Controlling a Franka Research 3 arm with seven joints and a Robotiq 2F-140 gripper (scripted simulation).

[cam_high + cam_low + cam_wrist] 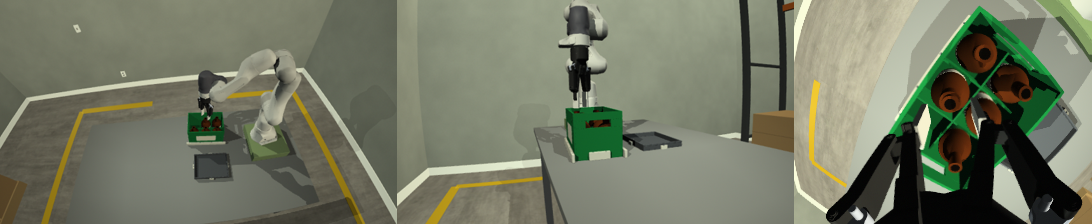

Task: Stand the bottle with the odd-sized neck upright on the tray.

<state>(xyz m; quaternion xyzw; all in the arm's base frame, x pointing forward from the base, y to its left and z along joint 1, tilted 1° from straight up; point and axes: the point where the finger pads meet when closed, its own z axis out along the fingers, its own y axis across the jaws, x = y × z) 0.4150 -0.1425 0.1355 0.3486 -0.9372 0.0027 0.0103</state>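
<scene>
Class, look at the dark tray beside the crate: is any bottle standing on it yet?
No. The tray holds nothing; the brown bottles all sit in the green crate.

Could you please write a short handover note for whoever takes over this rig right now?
Gripper: partly open, holding nothing, hanging above the back of the crate, fingers pointing down, clear of the bottles.
Crate: level on the table, beside the tray. The wrist view shows five brown bottles upright in their cells; one is partly hidden behind the fingers there.
Tray: flat, nothing on it.
Done: arm positioned over the crate, nothing more.
Left: find the bottle with the odd neck, grip it, lift it out, stand it upright on the tray, release, leaving the other four and the crate undisturbed.
</scene>
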